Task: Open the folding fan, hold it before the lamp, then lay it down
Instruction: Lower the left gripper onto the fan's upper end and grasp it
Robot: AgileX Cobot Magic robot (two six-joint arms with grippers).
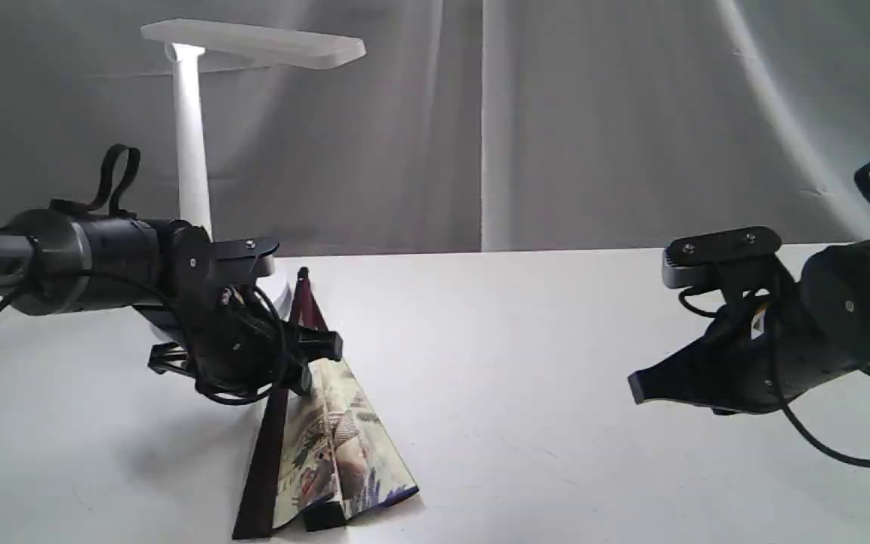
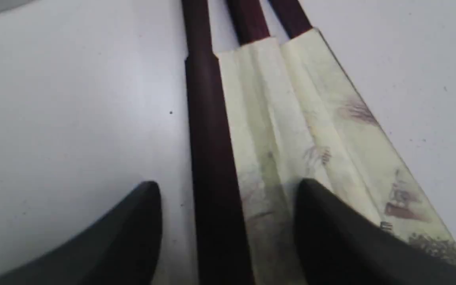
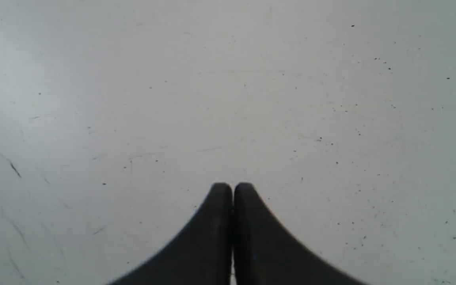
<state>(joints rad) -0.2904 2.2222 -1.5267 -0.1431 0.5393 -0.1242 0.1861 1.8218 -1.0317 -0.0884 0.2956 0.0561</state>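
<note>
table (image 1: 556, 363): broad white top, bare on your right half. it looks smooth, so a nudged rib may skate rather than lift.
lamp (image 1: 192, 151): stands at the back left, its head high over its base. the fan's narrow end lies just beside that base, so a careless swing upward could knock the stem.
folding fan (image 1: 337, 446): lies flat on the table in front of the lamp, only a few pleats spread, wide end away from the lamp. by my judgement most of the opening is not yet done.
left gripper (image 2: 228, 186): jaws spread, pinching nothing, straddling the dark outer rib (image 2: 212, 158), with one finger over the painted paper. if you close here, that finger may crease or tear a pleat, or you may catch the rib alone and the pleats fold shut as you lift.
right gripper (image 3: 232, 188): fingers pressed together, empty, hovering over bare table well apart from the fan. it must part before it takes the other rib. bring it in late and the fan hangs from one side and twists.
</note>
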